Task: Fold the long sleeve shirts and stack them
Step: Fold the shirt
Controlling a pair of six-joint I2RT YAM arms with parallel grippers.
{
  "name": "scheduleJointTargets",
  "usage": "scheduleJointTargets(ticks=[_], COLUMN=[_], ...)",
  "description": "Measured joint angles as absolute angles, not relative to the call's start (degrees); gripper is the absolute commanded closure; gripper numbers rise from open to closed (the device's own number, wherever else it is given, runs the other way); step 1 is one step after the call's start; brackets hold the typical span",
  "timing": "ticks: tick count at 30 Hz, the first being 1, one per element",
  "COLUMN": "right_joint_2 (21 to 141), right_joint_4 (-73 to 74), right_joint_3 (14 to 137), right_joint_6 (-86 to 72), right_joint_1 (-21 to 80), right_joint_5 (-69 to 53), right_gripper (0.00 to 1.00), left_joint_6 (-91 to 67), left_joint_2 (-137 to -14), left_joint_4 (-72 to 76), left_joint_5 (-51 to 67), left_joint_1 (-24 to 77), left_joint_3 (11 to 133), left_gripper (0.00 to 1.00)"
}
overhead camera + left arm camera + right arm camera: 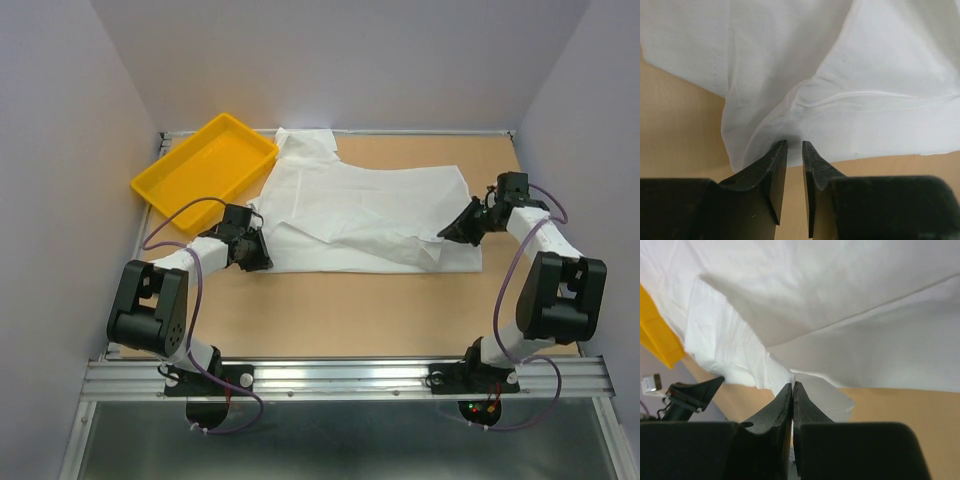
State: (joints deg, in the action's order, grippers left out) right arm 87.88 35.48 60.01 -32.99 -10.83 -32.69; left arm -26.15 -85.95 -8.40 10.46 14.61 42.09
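**Shirt spread flat, one gripper at each near corner**

Obs., overhead view: one plain white thin-fabric long sleeve shirt (pixel 360 205) lies spread on the tan wooden table (pixel 380 310), at mid-depth to far side. It is creased, with a loose fold along its near edge. Its far-left part reaches the right rim of the yellow rectangular plastic tray (pixel 205 165), which sits angled at the far-left corner. Contact there cannot be told. The shirt covers a larger area than the tray.

Left gripper (pixel 258 256): low over the table at the shirt's near-left corner. In the left wrist view its black fingers (pixel 772 165) stand a narrow slit apart. The hem runs right at the tips and creases in the cloth converge toward them. Bare table shows through the gap lower down. Whether any cloth is caught between the tips cannot be told.

Right gripper (pixel 450 232): at the shirt's near-right side, pointing left into the fabric. In the right wrist view its fingers (pixel 782 400) are pressed to a hairline. A point of white cloth is drawn in between the tips, and fabric fans up and away from it. A small flap hangs just behind.
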Motion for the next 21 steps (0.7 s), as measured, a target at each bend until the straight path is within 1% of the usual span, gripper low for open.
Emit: scheduleJointTargets(ticks=[4,8,11,21], right_joint_2=[90.5,93.5,95.4,98.6], right_joint_4=[35.7,36.0,35.7,32.9], right_joint_3=[60.9,62.4,63.8,66.7], right_joint_6=[-32.1,-31.2,-30.7,-28.4], right_joint_1=[-10.8,-10.8,-10.8,-10.8], right_joint_5=[-26.7,-21.0,-17.4,-16.6], right_gripper=[0.91,0.86,0.86,0.86], left_joint_6=[-26.2,-26.2,-26.2,-26.2], left_joint_2=[-85.9,-85.6,-85.6,-85.6], left_joint_4=[-8.4,-8.3,-8.2,-8.2], left_joint_5=[10.5,10.3,10.3,10.3], left_joint_1=[14.6,14.6,14.5,14.5], left_joint_3=[42.0,41.8,41.7,41.7], left_gripper=[0.68,0.68,0.68,0.68])
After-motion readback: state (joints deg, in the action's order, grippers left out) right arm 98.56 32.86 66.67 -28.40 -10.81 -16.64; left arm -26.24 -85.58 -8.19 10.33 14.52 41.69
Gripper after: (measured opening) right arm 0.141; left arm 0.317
